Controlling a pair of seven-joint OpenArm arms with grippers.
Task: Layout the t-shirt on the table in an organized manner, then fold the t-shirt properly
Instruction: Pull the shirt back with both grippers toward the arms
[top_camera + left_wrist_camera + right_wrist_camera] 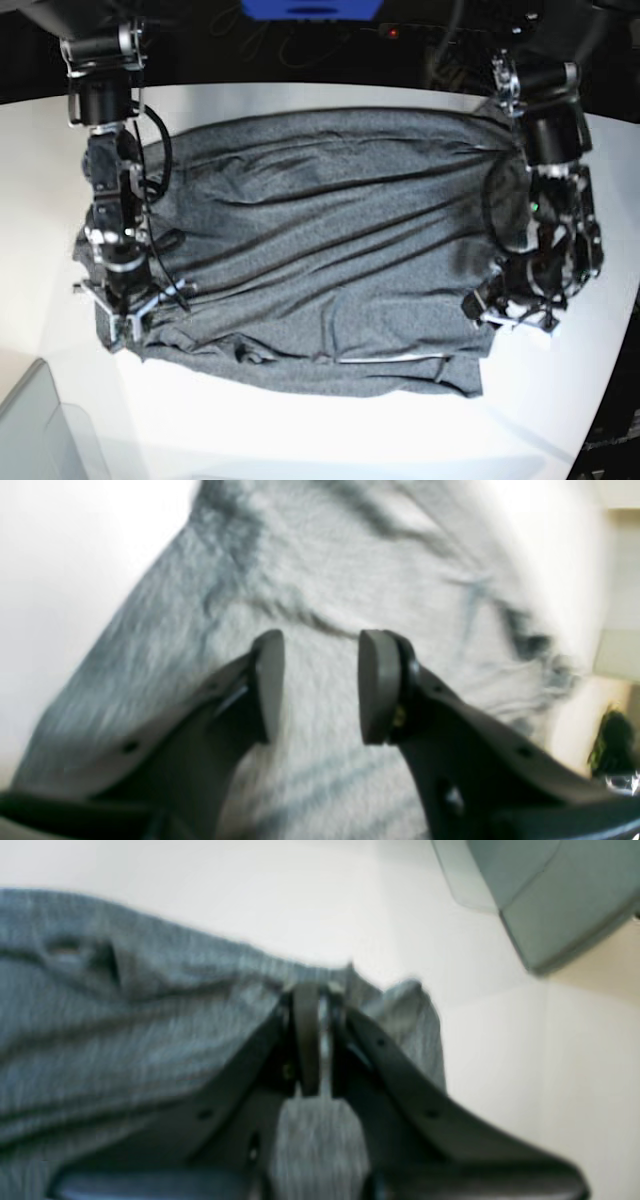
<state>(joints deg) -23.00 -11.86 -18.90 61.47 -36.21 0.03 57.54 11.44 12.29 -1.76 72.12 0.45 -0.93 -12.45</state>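
Note:
The dark-grey t-shirt [320, 250] lies spread wide and wrinkled across the white table [300, 430]. At the shirt's left edge in the base view, my right gripper [128, 315] points down onto the cloth. In the right wrist view, this gripper [320, 1005] is shut, with nothing pinched between its pads. At the shirt's right edge, my left gripper [512, 318] hangs low. Its jaws [320, 685] stand apart over the fabric [325, 570], with nothing gripped between them.
A translucent grey bin corner [40, 430] sits at the table's near left and also shows up in the right wrist view as the bin [550, 900]. Bare white tabletop [300, 900] surrounds the shirt. The table's curved edge [600, 400] runs close to the left arm.

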